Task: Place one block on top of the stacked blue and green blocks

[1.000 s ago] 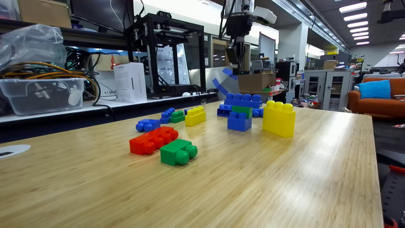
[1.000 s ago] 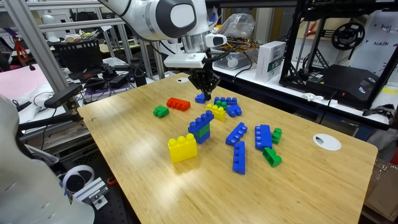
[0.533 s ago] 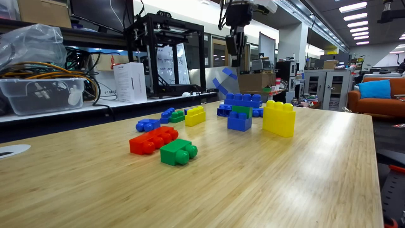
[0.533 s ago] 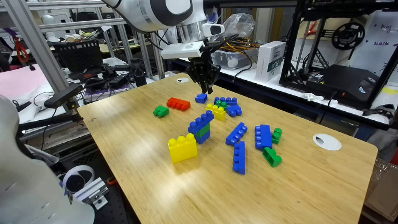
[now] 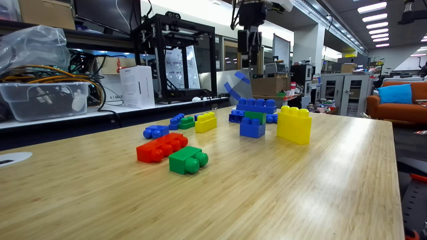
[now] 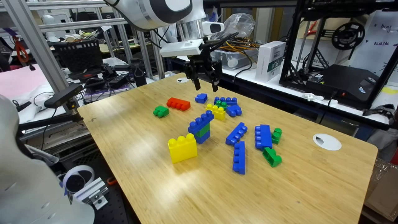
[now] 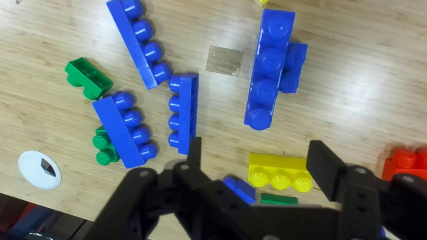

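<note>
One long blue block (image 6: 201, 122) sits on top of the stacked blue and green blocks (image 6: 203, 133), so, as far as you can judge, the placing your task asks for is done. That pile stands on the surface (image 6: 279, 193), just beside the big yellow block (image 6: 182, 149) but apart from it, and looks upright in both exterior views. In the wrist view you can see the long blue block running the same way as the lowest blue block (image 7: 293, 68), reaching past it at both ends and set off to one side, so that two of the lower studs show. You cannot tell whether it is pressed fully down or merely resting.

Your gripper (image 6: 206, 86) hangs well above the surface, away from the pile, its jaws spread with nothing between them. The small yellow block (image 6: 217, 113) and the red block (image 6: 178, 104) lie apart from the pile and seem unneeded, since your task asks for only one. What is left for you looks slight: perhaps a gentle press to seat the top, otherwise nothing.
</note>
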